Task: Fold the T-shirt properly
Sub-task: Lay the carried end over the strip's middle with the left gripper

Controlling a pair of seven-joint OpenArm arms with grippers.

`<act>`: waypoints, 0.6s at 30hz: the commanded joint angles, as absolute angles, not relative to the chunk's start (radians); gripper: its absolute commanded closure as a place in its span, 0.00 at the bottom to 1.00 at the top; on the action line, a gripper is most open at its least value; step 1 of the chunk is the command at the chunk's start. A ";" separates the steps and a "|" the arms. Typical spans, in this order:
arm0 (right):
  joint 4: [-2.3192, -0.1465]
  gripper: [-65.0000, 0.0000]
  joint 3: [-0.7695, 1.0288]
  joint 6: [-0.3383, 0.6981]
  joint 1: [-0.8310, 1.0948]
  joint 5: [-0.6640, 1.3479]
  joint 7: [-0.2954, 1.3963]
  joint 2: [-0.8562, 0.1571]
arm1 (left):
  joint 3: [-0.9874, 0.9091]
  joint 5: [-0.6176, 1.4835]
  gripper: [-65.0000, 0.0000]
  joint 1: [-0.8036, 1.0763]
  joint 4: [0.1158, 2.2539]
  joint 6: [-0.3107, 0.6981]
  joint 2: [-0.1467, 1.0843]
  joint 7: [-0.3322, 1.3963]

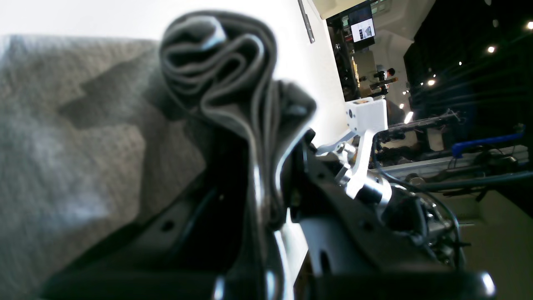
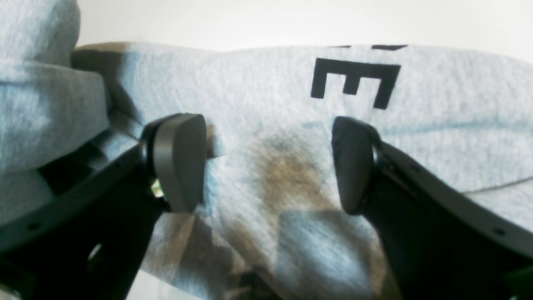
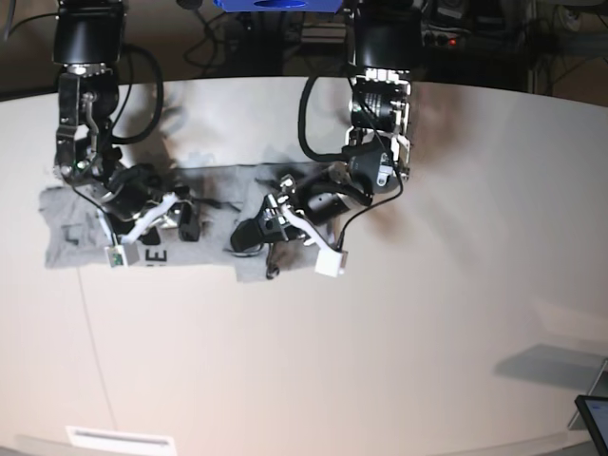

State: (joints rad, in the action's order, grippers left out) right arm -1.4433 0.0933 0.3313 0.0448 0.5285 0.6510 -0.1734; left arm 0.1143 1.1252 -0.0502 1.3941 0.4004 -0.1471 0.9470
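Mid-fold, the left gripper [image 1: 266, 179] has its jaws pinching a bunched edge of the T-shirt [image 3: 214, 190] while the right gripper [image 2: 268, 166] hovers spread over the lettering; next, probably carry the pinched edge across and lay it flat on the desk [image 3: 399, 342].

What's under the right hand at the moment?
T-shirt with a printed E lies beneath the open right hand; fabric hides whatever lies under it.

Overhead base view (wrist close-ups)

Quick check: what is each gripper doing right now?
Left gripper: shut on a bunched fold of the T-shirt.
Right gripper: open, holding nothing, jaws wide over the shirt.
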 commanded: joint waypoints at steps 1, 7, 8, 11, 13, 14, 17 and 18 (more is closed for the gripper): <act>-1.432 0.30 0.096 0.291 0.056 0.479 0.727 -0.186 | 0.119 1.144 1.00 -0.071 1.383 0.410 -0.157 0.932; -1.432 0.30 0.096 0.291 0.058 0.479 0.727 -0.186 | 0.128 1.145 1.00 -0.085 1.342 0.414 -0.157 0.932; -1.432 0.30 0.096 0.291 0.058 0.479 0.727 -0.186 | 0.128 1.145 1.00 -0.085 1.342 0.414 -0.157 0.932; -1.432 0.30 0.096 0.291 0.058 0.479 0.727 -0.186 | 0.128 1.147 1.00 -0.085 1.339 0.414 -0.157 0.932; -1.432 0.30 0.096 0.291 0.058 0.479 0.727 -0.186 | 0.128 1.147 1.00 -0.085 1.337 0.414 -0.157 0.932; -1.432 0.30 0.096 0.291 0.058 0.479 0.727 -0.185 | 0.128 1.147 1.00 -0.087 1.337 0.414 -0.157 0.932; -1.432 0.30 0.096 0.291 0.058 0.479 0.727 -0.185 | 0.133 1.147 1.00 -0.102 1.334 0.414 -0.157 0.937; -1.432 0.30 0.096 0.291 0.058 0.479 0.727 -0.185 | 0.147 1.148 1.00 -0.105 1.334 0.414 -0.157 0.937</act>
